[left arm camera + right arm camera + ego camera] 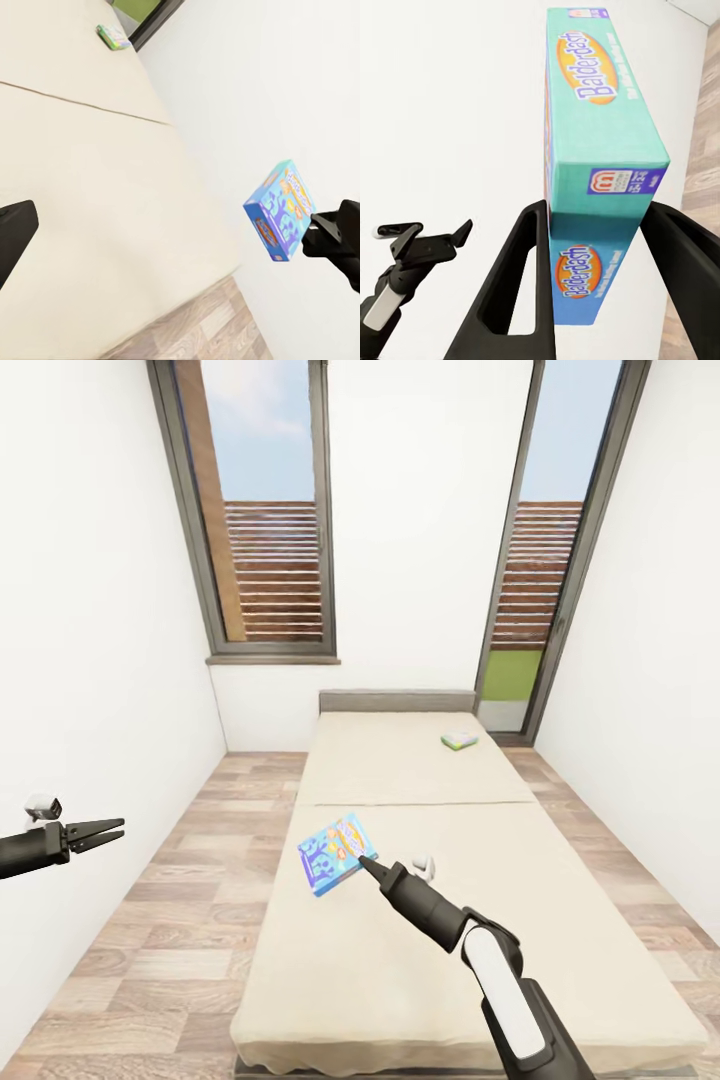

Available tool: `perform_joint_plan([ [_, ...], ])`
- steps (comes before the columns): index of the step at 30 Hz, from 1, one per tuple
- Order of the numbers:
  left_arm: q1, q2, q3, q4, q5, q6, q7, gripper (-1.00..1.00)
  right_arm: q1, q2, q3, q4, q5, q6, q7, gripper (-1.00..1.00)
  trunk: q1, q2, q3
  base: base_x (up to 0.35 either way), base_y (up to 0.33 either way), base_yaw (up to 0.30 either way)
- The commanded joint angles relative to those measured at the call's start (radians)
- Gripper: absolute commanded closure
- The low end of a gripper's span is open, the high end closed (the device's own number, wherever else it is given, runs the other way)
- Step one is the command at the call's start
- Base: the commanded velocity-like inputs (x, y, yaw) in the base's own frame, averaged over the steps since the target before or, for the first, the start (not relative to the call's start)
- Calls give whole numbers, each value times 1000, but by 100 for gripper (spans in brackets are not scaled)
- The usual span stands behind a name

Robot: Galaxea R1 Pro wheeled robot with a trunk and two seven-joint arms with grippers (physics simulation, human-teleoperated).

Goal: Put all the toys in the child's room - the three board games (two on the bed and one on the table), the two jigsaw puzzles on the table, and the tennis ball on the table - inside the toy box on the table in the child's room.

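Note:
My right gripper [366, 863] [596, 217] is shut on a blue board game [338, 852] [600, 127] lettered "Balderdash", pinching one short end. The box hangs tilted just above the beige bed [420, 930], over its left half. The left wrist view shows the same box [279, 211] in the right gripper [313, 231]. A second board game [459, 740] [112, 36], green and white, lies flat on the bed's far right part near the grey headboard. My left gripper [118, 828] [435, 238] hangs open and empty over the floor left of the bed; both of its fingers [15, 236] show at the picture's left.
White walls close in on both sides, with a strip of wood-plank floor [190, 880] left of the bed and a narrower one on the right. Two tall dark-framed windows [270, 510] stand behind the headboard [397, 701].

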Motion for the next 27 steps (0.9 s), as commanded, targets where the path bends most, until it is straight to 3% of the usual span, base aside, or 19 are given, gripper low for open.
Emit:
perform_joint_plan([
  [1, -1, 0, 0, 0, -1, 11, -4, -100, -1, 0, 7, 0, -1, 3, 0, 100, -4, 6, 4, 0, 0, -68],
  [8, -1, 0, 0, 0, -1, 10, -4, -100, -1, -1, 32, 1, -1, -29, 0, 100, -31, 55, 36, 0, 0, -26],
  [27, 0, 0, 0, 0, -1, 10, -4, -100, -1, -1, 35, -1, -2, -32, 0, 100, -103, 188, 124, 0, 0, -38],
])
